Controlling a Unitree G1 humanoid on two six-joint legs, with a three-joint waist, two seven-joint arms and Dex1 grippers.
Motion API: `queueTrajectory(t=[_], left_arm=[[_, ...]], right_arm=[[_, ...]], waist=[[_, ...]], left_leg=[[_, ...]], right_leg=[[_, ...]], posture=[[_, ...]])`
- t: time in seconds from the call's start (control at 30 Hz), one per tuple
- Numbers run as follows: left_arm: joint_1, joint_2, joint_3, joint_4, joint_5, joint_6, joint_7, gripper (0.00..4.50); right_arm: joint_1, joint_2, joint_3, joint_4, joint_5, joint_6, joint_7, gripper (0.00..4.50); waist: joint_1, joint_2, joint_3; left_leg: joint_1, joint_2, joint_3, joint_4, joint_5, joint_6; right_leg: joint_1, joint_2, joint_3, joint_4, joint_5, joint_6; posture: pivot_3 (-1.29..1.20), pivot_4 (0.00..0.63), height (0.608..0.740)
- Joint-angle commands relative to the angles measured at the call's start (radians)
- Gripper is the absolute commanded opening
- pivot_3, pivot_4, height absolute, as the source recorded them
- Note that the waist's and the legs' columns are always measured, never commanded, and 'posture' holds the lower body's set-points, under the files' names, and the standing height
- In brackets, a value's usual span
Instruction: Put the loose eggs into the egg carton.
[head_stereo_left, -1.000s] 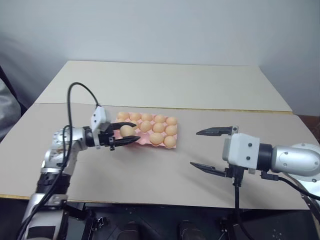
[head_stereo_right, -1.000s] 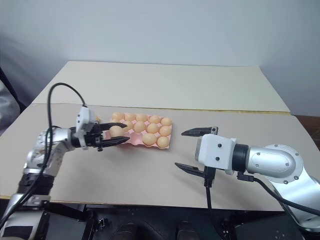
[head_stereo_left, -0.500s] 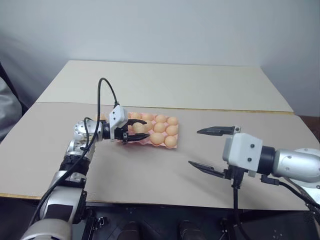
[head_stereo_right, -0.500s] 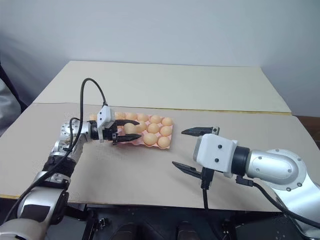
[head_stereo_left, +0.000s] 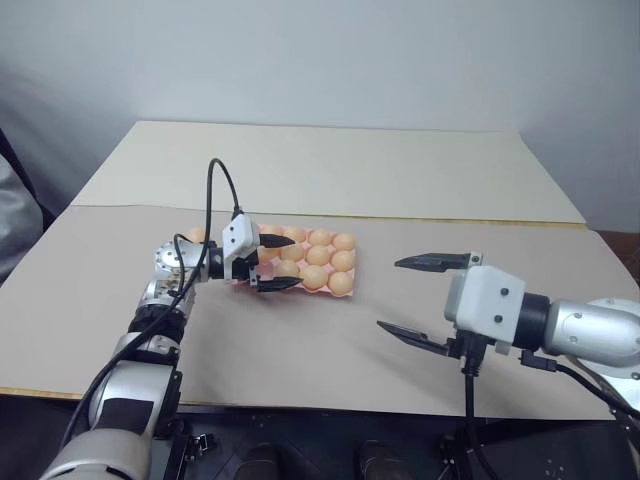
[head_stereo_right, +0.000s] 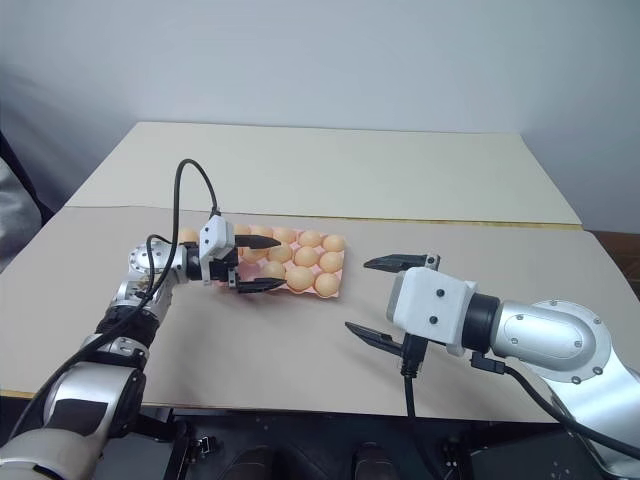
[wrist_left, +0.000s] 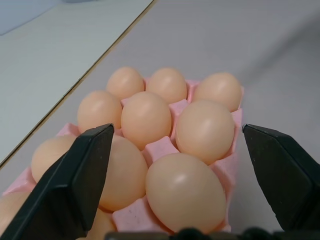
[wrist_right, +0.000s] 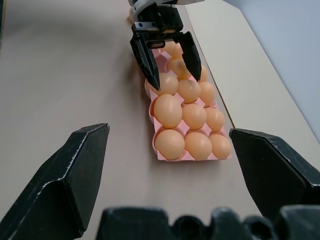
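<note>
The pink egg carton (head_stereo_left: 322, 291) lies mid-table with tan eggs (head_stereo_left: 318, 255) in its cups. My left gripper (head_stereo_left: 272, 263) hovers open over the carton's left end, one finger on each side of the eggs there (wrist_left: 183, 190), holding nothing. From the right wrist, its black fingers (wrist_right: 149, 62) straddle the carton's far end. One loose egg (head_stereo_left: 195, 234) lies on the table left of the carton, partly hidden behind my left wrist. My right gripper (head_stereo_left: 390, 296) hangs open and empty to the right of the carton, well apart from it.
The carton sits on a beige table top (head_stereo_left: 300, 350); a paler board (head_stereo_left: 330, 170) lies behind it, with a seam between them. A black cable (head_stereo_left: 215, 185) loops up from my left wrist. Open surface lies in front of the carton.
My left gripper carried an egg to the right over the carton's left end, then opened; the egg now rests among those in the carton. The right arm kept still.
</note>
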Motion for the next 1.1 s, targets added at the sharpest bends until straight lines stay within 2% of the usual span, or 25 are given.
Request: queueTrajectory(t=[0.03, 0.2, 0.37, 0.63, 0.7, 0.8, 1.1], left_arm=[[-0.029, 0.013, 0.032, -0.024, -0.022, -0.018, -0.008, 4.47], [0.003, 0.058, 0.070, -0.110, -0.055, 0.016, -0.028, 4.47], [0.130, 0.181, 0.114, -0.299, -0.090, 0.089, -0.030, 4.47], [0.384, 0.320, 0.278, -0.540, -0.136, 0.233, 0.138, 4.47], [0.458, 0.347, 0.322, -0.608, -0.159, 0.273, 0.163, 4.47], [0.538, 0.365, 0.358, -0.661, -0.150, 0.297, 0.221, 4.47], [0.640, 0.359, 0.388, -0.786, -0.156, 0.395, 0.367, 4.47]], right_arm=[[-0.002, -0.002, -0.023, -0.014, -0.001, -0.009, -0.004, 4.50], [-0.002, -0.005, -0.032, -0.017, 0.005, -0.008, 0.000, 4.50], [-0.003, -0.007, -0.062, -0.019, 0.048, 0.004, 0.014, 4.50], [-0.048, -0.015, -0.065, 0.026, 0.152, 0.024, 0.066, 4.50], [-0.066, -0.029, -0.050, 0.051, 0.183, 0.008, 0.127, 4.50], [-0.071, -0.040, -0.035, 0.078, 0.186, -0.036, 0.198, 4.50], [-0.116, -0.028, 0.024, 0.139, 0.123, -0.095, 0.223, 4.50]], waist=[[0.000, 0.000, 0.000], [-0.001, 0.000, 0.000], [-0.014, 0.000, 0.000], [-0.008, 0.000, 0.000], [-0.008, 0.000, 0.000], [-0.001, 0.000, 0.000], [0.002, 0.000, 0.000]], left_leg=[[0.000, 0.000, 0.000, 0.000, 0.000, 0.000], [0.000, 0.000, 0.000, 0.000, 0.000, 0.000], [0.000, 0.001, 0.000, -0.001, 0.000, 0.000], [0.001, 0.001, 0.000, 0.000, 0.000, 0.000], [0.001, 0.001, 0.000, -0.001, 0.000, 0.000], [0.001, 0.001, 0.000, -0.001, 0.000, 0.000], [0.000, 0.001, 0.000, -0.001, 0.000, 0.000]], right_leg=[[0.000, 0.000, 0.000, 0.000, 0.000, 0.000], [0.000, 0.000, 0.000, 0.000, 0.000, 0.000], [-0.001, 0.000, 0.001, 0.000, 0.000, 0.000], [0.000, 0.000, 0.000, 0.000, 0.000, 0.000], [0.000, 0.000, 0.000, 0.000, 0.000, 0.000], [0.000, -0.001, 0.000, 0.000, 0.000, 0.000], [-0.001, -0.001, -0.001, 0.000, 0.000, 0.000]], posture=[[0.00, 0.150, 0.740], [0.00, 0.150, 0.740], [0.00, 0.150, 0.740], [0.00, 0.150, 0.740], [0.00, 0.150, 0.740], [0.00, 0.150, 0.740], [0.00, 0.150, 0.740]])
